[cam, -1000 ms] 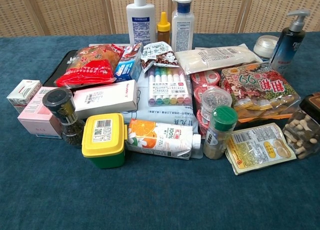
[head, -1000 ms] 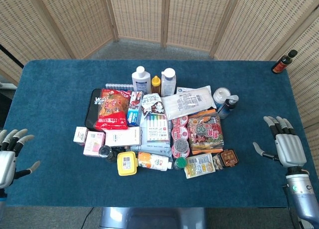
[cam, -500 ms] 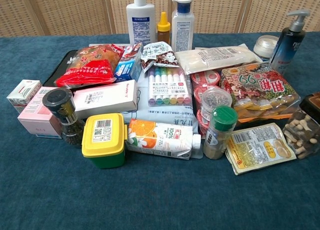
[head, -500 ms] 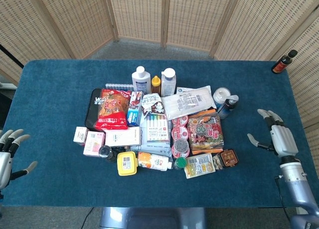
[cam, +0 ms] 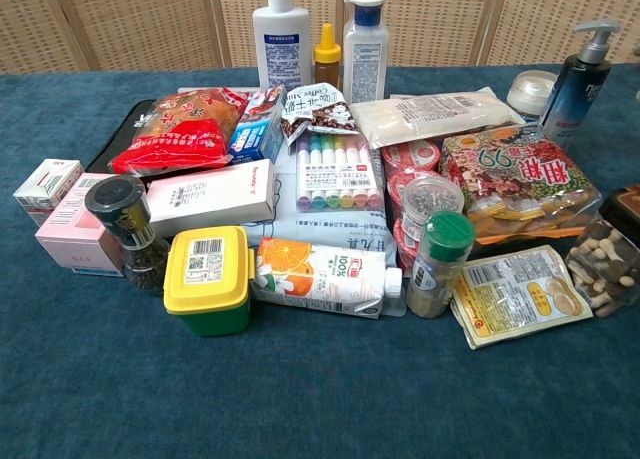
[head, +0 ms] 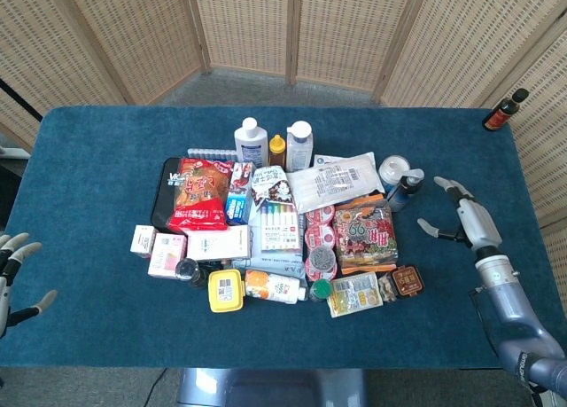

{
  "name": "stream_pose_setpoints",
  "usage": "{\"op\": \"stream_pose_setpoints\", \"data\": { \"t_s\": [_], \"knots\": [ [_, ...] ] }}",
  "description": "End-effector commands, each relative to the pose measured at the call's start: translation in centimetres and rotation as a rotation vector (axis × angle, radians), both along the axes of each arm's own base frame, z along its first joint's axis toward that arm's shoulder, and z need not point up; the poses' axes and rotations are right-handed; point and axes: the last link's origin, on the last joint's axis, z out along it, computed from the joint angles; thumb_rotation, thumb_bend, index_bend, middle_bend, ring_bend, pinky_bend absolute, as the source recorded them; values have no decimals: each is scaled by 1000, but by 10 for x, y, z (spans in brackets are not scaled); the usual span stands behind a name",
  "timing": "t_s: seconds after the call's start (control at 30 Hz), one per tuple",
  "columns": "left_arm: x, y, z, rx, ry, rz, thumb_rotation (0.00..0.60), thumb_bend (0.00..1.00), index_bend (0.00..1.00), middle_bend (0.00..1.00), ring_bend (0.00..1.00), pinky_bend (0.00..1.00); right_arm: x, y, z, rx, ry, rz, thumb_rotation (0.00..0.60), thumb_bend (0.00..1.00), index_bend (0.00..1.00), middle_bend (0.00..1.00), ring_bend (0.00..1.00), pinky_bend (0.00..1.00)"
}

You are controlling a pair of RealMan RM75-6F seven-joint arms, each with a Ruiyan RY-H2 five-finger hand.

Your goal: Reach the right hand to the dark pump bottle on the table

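The dark pump bottle (head: 406,191) stands upright at the right edge of the pile, its grey pump head on top; the chest view shows the same pump bottle (cam: 577,87) at the far right. My right hand (head: 462,217) hovers over the blue cloth a short way to the bottle's right, fingers spread, holding nothing and apart from the bottle. My left hand (head: 11,278) shows only partly at the left frame edge, fingers apart and empty. Neither hand appears in the chest view.
A white jar (head: 391,169) stands just behind the pump bottle, and a snack bag (head: 363,232) lies to its front left. Two white bottles (head: 251,142) and several packets fill the table's middle. A small dark bottle (head: 504,109) stands at the far right corner.
My right hand has moved forward and leftward toward the pump bottle. My left hand has slid further out past the left frame edge.
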Motion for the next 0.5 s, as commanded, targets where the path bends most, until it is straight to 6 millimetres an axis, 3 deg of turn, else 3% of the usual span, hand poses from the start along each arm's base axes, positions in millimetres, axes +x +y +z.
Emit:
{"op": "stream_pose_setpoints", "data": {
  "t_s": [0.03,0.5],
  "knots": [
    [1,-1,1,1,2,-1,568,182,233,193,138,0,0,-8,-5,13,-12,-7,350,265,0,0,0,0],
    [4,0,2,8,10,5,568,183,233,194,138,0,-6,-34,-19,58,-26,-47,348,265,0,0,0,0]
  ]
}}
